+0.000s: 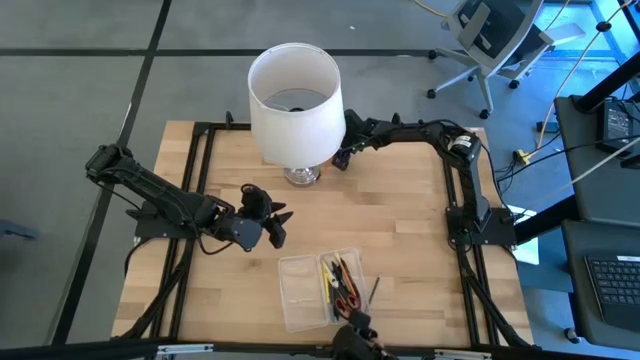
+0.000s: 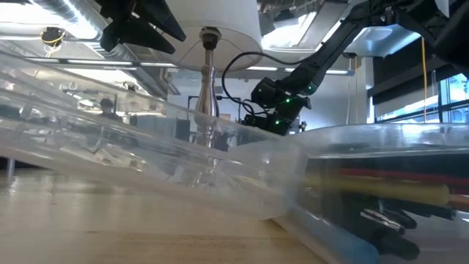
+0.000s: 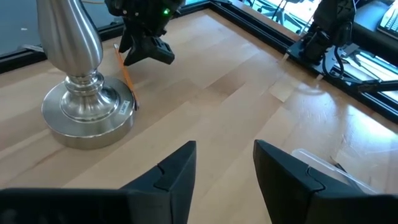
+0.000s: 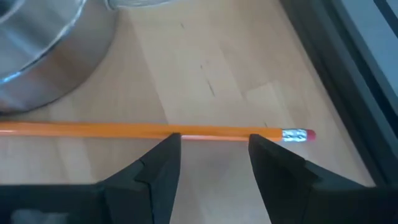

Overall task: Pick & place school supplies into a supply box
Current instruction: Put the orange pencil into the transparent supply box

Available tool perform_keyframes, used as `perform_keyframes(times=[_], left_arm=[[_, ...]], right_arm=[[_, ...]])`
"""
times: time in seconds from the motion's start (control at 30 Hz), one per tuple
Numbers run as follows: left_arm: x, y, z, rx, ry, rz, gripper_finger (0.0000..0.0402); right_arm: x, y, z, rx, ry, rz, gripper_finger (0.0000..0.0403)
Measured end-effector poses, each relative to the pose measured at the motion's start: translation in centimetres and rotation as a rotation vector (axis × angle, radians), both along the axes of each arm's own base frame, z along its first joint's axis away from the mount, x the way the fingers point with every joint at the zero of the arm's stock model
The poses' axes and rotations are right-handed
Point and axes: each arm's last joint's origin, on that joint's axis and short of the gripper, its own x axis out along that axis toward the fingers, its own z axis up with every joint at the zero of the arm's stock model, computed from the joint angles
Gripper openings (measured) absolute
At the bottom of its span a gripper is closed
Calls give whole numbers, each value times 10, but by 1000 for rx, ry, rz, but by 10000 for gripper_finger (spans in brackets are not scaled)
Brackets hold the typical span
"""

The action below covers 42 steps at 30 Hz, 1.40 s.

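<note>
An orange pencil (image 4: 155,130) with a pink eraser lies flat on the table beside the lamp's metal base (image 3: 87,112). My right gripper (image 4: 214,146) is open and hovers just above the pencil (image 3: 126,78), near its eraser end; the pencil runs across the gap from finger to finger. The clear supply box (image 1: 318,290) sits near the table's near edge and holds several pens (image 1: 330,280) and the red-handled scissors (image 1: 347,293). A thin black pen (image 1: 375,289) lies on the table right of the box. My left gripper (image 1: 280,226) is open, raised over the table's left-middle, touching nothing.
A lamp with a large white shade (image 1: 295,100) stands at the far middle of the table, its base right beside the pencil. The table's black frame rail (image 4: 360,74) runs close behind the pencil's eraser end. Bare wood lies between the lamp and the box.
</note>
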Motion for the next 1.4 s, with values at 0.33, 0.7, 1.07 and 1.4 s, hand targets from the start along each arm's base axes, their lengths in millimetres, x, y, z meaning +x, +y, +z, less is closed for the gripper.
perform_keyframes(times=[0.33,0.7,1.07,1.4], left_arm=[[0,0,0,-8,5,-11,152],[0,0,0,-15,0,-7,151],[0,0,0,-31,-10,3,149],[0,-1,-1,-48,5,-23,150]], right_arm=[[13,8,5,6,-102,72,194],[14,14,-8,38,-44,52,194],[-2,22,2,118,92,-52,194],[-84,19,52,167,235,-430,194]])
